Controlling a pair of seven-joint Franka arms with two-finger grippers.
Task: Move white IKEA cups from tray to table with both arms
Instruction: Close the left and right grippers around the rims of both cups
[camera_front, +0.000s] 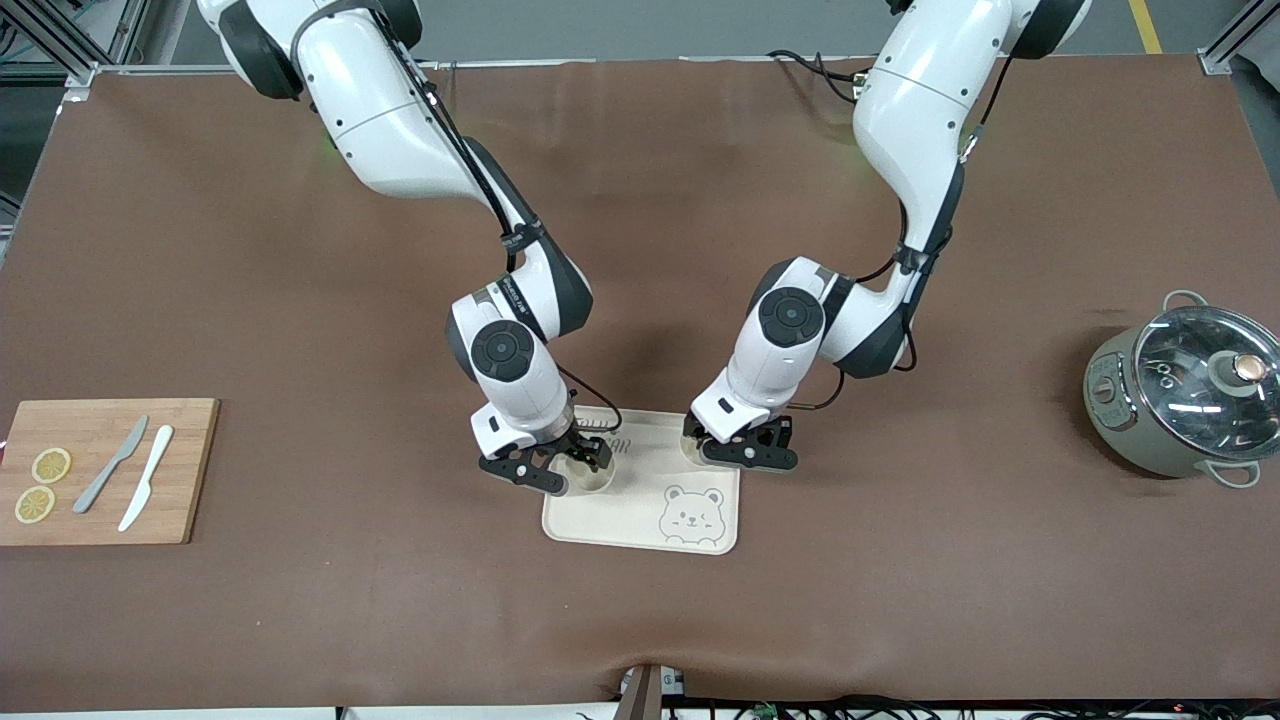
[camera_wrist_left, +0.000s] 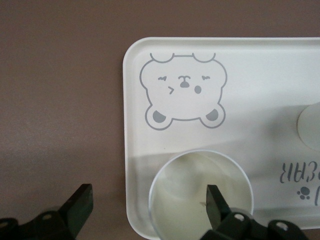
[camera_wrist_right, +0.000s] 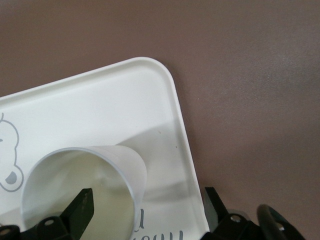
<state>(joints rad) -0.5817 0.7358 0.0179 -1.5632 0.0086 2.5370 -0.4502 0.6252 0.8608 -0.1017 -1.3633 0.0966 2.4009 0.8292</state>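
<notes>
Both white cups were seen on the tray (camera_front: 640, 520) at lower centre. Left gripper (camera_front: 745, 452) was spread around one cup (camera_wrist_left: 200, 200) at the tray edge; right gripper (camera_front: 545, 468) straddled the other cup (camera_wrist_right: 80, 190), fingers apart.

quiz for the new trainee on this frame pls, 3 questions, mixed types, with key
1. True or false: both white cups stand on the bear-printed tray.
2. Pick one. The left pincer and the right pincer are each: A) shut on a cup's wall; B) open, one finger inside a cup and the other outside it; C) shut with nothing held.
3. Fill in: the lidded pot sits toward the ___ arm's end of the table.

Key: 1 true; 2 B; 3 left.
</notes>
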